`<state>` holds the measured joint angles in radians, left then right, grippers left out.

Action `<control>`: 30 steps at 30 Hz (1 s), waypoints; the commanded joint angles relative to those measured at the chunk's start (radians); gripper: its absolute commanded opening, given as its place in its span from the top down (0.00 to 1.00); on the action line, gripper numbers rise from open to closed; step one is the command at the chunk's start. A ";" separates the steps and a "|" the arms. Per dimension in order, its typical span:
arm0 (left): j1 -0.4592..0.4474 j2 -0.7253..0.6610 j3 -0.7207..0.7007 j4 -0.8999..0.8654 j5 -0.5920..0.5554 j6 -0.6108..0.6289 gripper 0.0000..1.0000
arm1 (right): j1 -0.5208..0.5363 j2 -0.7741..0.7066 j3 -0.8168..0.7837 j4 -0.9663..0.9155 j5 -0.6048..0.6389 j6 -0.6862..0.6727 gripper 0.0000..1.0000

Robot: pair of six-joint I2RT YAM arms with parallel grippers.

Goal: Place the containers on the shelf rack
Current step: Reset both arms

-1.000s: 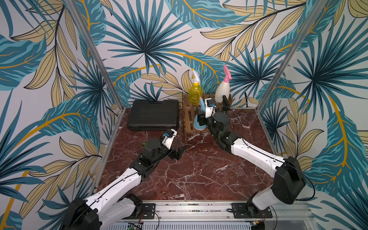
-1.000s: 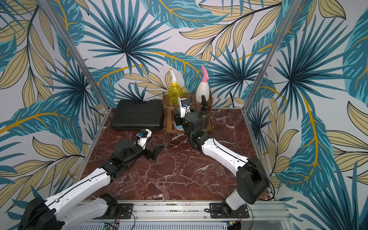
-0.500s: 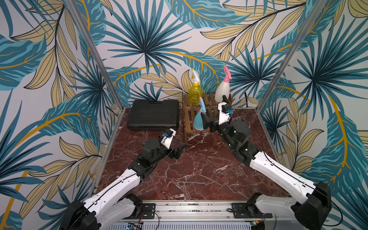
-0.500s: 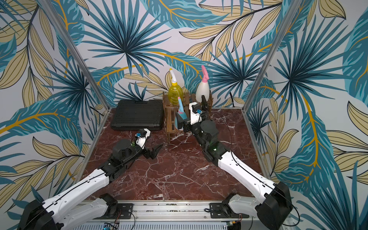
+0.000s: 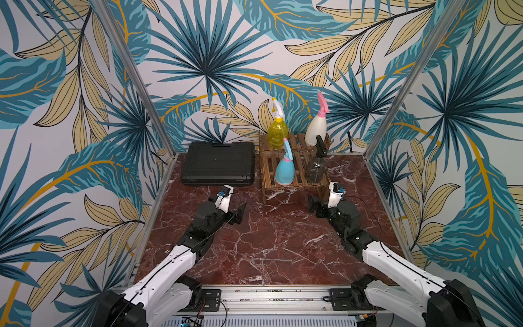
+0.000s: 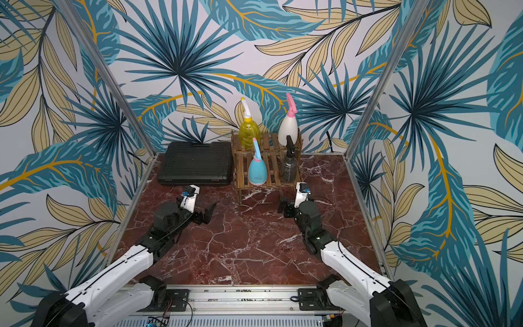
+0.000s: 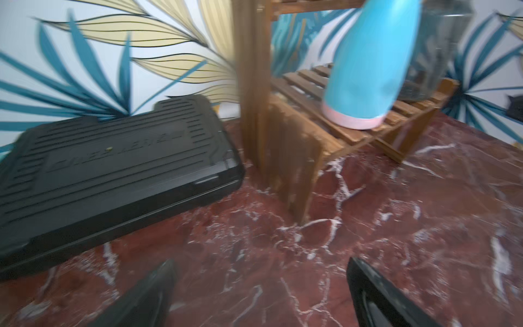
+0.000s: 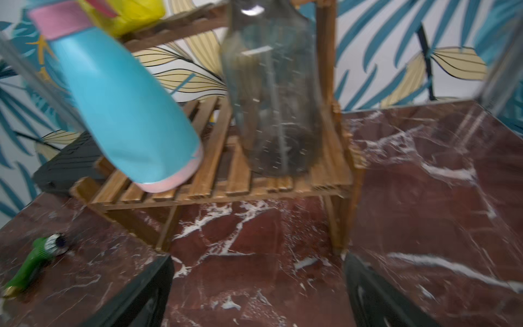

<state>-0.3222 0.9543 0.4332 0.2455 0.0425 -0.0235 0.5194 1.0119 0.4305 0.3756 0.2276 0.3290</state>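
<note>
Top views: I saw yellow bottle (image 5: 278, 133) and white bottle (image 5: 316, 131) on the upper step of shelf rack (image 5: 268, 169); blue bottle (image 5: 284, 171) and smoky bottle (image 5: 315, 168) stood on the lower step.
Left wrist: left gripper (image 7: 260, 262) was spread wide, empty, above worktop (image 7: 424, 226).
Right wrist: right gripper (image 8: 257, 256) was spread wide, empty, facing the rack.

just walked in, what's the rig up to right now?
Nothing is being held. All four spray bottles stand on the wooden shelf rack: the yellow bottle and the cream-white bottle on the upper step, the light blue bottle and the smoky clear bottle on the lower one. The left end effector and the right end effector are both open and empty, over the marble table in front of the rack. The black case lies beside the rack.
</note>
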 commanded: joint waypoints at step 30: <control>0.317 0.606 -0.096 0.782 -0.046 0.068 0.00 | -0.523 0.328 -0.154 0.718 -0.105 -0.259 0.01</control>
<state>-0.0135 1.5581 0.3206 0.9966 0.0109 0.0452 0.0166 1.3048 0.3180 0.9634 0.1673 0.1104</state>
